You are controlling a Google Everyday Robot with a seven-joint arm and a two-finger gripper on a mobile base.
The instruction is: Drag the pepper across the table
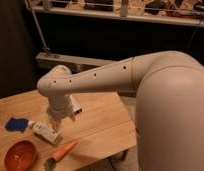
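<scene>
Orange pepper (pixel 64 150) diagonal on table (pixel 105 125): stem near-left, tip far-right; gripper (pixel 60 122) beyond it, fingers spread, empty.

The small, thin orange pepper (pixel 64 150) lay flat near the front edge of the light wooden worktop (pixel 102 122), its green end at the lower left. The end effector (pixel 56 122) hung behind it, not touching.

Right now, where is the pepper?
Camera view: the pepper lies at the near table edge, right of the orange bowl; the gripper hangs near the white tube behind it.
</scene>
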